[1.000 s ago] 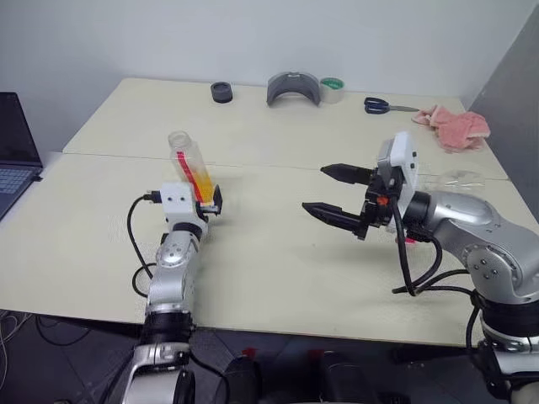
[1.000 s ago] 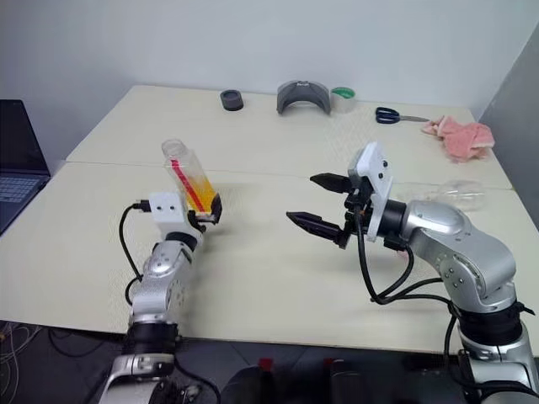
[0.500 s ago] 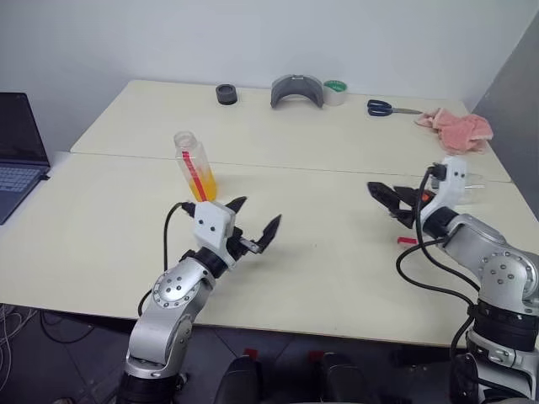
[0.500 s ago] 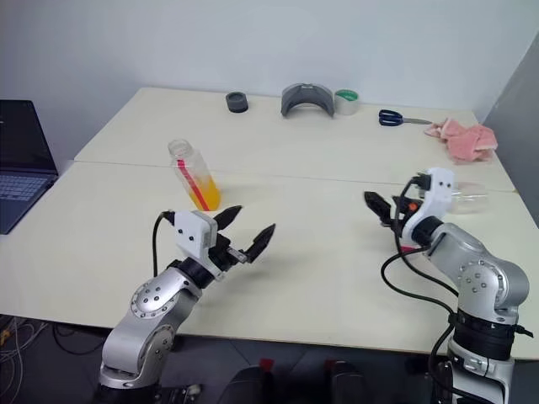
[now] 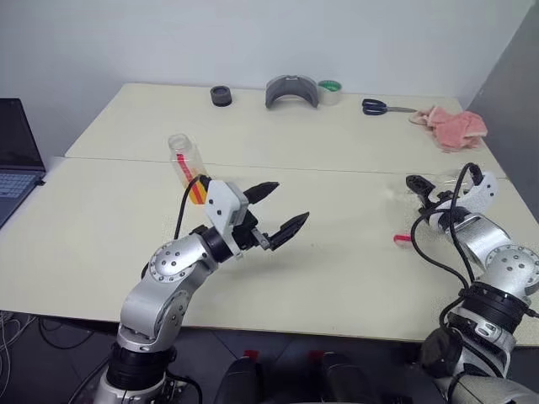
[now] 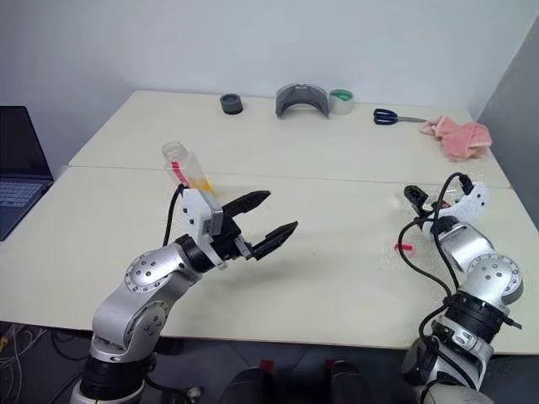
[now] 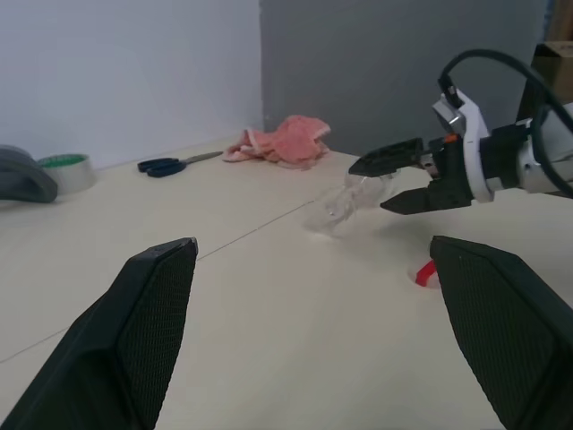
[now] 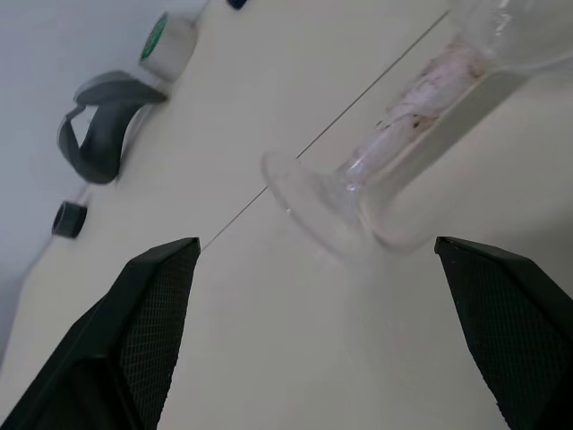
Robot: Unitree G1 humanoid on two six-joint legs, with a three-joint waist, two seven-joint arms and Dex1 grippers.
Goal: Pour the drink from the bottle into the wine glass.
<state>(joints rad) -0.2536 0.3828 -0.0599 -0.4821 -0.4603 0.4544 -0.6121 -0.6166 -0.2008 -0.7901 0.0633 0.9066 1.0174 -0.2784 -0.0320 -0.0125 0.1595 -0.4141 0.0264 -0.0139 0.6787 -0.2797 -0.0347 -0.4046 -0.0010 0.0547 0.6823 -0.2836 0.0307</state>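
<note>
One bottle (image 5: 187,165), one wine glass (image 7: 345,202) lying down, two grippers with jaws wide apart, empty.

A cream table (image 6: 337,252) carries the scene. The bottle (image 6: 187,169) stands open-topped near the table's centre seam, orange drink (image 6: 202,183) in its lower part. Just in front of the bottle, the left gripper (image 6: 271,215) hovers with its black fingers spread. Well to the right of the bottle, the right gripper (image 6: 414,200) is by the table's right edge, a small red piece (image 6: 403,247) near it. Behind the bottle along the far edge: black roll (image 6: 231,103), grey object (image 6: 301,98), green-topped tape (image 6: 340,100), scissors (image 6: 396,117), pink cloth (image 6: 458,137)
</note>
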